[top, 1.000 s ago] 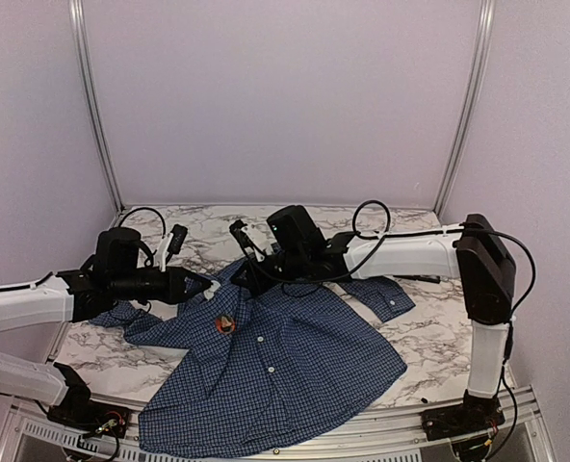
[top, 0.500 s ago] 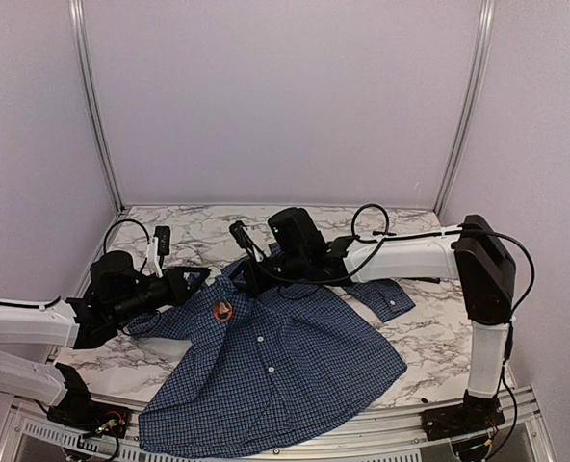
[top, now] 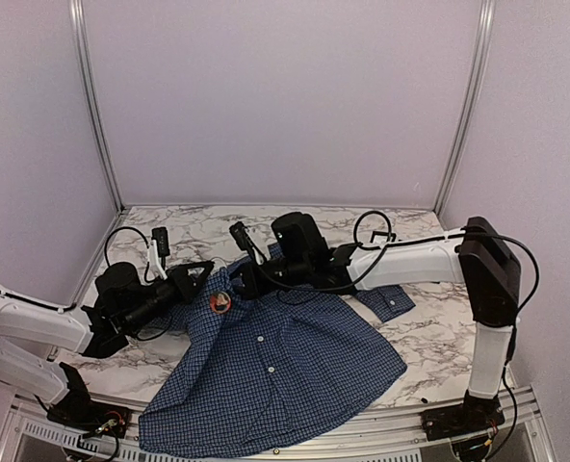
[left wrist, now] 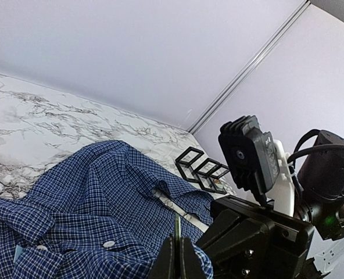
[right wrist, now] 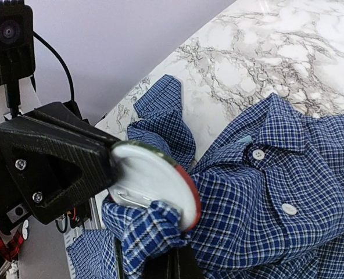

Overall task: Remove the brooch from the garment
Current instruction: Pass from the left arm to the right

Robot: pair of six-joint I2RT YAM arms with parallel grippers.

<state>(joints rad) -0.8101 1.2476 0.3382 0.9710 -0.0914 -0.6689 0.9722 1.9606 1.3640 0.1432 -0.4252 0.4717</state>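
The right gripper [right wrist: 176,263] is clamped on a bunched fold of the garment [top: 275,366] just beside the brooch [right wrist: 154,186], which tilts up, pin side showing. The left gripper [top: 205,272], closed too, has its tips at the brooch's other side. The garment spreads to the marbled table's [top: 439,337] near edge; lilac walls [top: 285,96] stand behind.

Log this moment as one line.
left gripper: shut on brooch rim | right gripper: shut on garment beneath brooch | brooch: not yet off
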